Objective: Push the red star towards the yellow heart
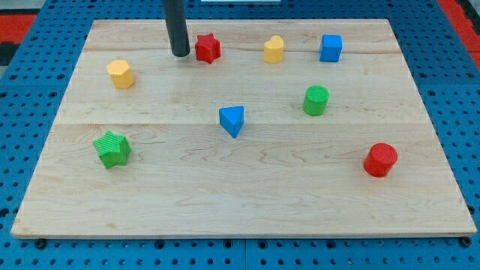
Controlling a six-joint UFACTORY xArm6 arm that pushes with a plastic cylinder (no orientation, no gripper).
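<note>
My tip (180, 54) sits just left of the red star (208, 48), v. close, maybe touching; no pincer on it, just a rod. Yellow heart (274, 49) is right of the star, w/ a blue cube (331, 48) past it.

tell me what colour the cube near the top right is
Blue: the cube shows plainly in the camera view, right of the yellow heart.

Eight blocks sit on the table (247, 202): two red, a red star (208, 48) and a red cylinder (380, 160); two yellow, a yellow heart (274, 49) and a yellow hexagon (120, 73); two blue, a blue cube (331, 48) and a blue triangle (232, 120); two green, a green star (112, 148) and a green cylinder (316, 100).
</note>
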